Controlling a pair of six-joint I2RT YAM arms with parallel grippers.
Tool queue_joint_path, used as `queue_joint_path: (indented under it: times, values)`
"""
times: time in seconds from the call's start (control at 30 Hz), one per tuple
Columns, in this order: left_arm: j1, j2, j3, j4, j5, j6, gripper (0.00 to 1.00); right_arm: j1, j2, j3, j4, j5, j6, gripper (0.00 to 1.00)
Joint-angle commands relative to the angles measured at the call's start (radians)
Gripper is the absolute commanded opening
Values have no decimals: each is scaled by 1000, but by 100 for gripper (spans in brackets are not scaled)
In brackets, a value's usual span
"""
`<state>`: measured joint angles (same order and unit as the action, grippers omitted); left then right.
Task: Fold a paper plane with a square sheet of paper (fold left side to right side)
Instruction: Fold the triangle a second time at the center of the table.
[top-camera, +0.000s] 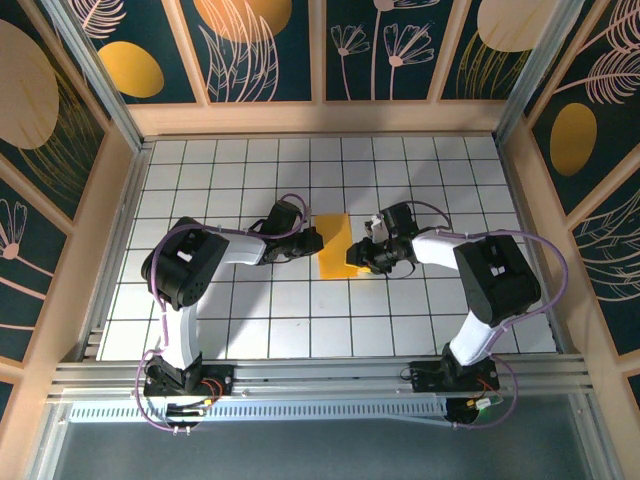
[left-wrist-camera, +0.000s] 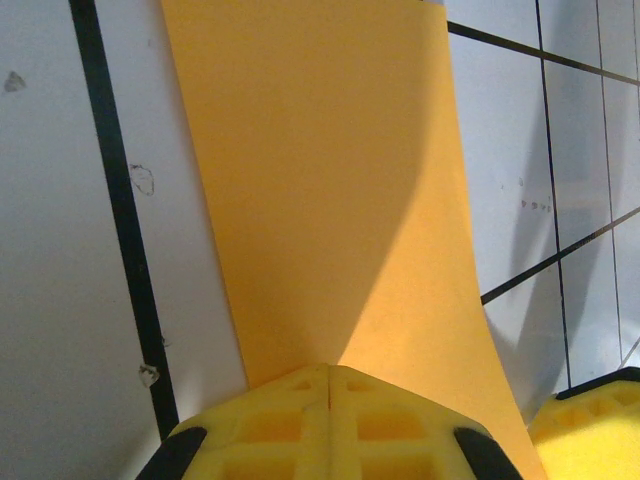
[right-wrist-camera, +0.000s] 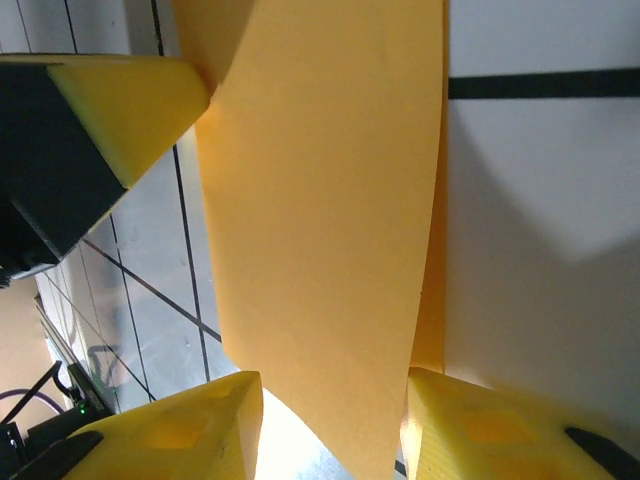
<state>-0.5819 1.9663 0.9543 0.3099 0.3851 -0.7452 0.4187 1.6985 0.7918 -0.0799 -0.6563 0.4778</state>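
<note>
**A:** Fig. key, pls. What do the arms look like?
**B:** L arm (top-camera: 185, 275) & R arm (top-camera: 495, 275): white tubular links, bulky black joint housings. Bases (top-camera: 178, 385): black, w/ bits of red wiring.

**A:** Cabling?
**B:** A thin lilac cable (top-camera: 290, 197) loops along each arm, base to wrist.

**A:** And the ends?
**B:** L gripper (left-wrist-camera: 328, 372): yellow fingers (left-wrist-camera: 270, 430), moulded w/ square recesses, black trim at outer corners. R gripper (right-wrist-camera: 332, 400): same yellow fingers (right-wrist-camera: 180, 440), black trim low down. In top view the wrists are black blocks; the R one carries a small white part (top-camera: 376, 228).
</note>
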Motion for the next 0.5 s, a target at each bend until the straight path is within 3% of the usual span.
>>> queue_joint_path:
  times: [0.0,0.47]
  values:
    - [-1,20,-32,-71,-18,22,0,5,6,23,15,-8,5,40]
    - [-2,14,-41,-53,-9,14,0,-42,114,144,73,-44,-5,39]
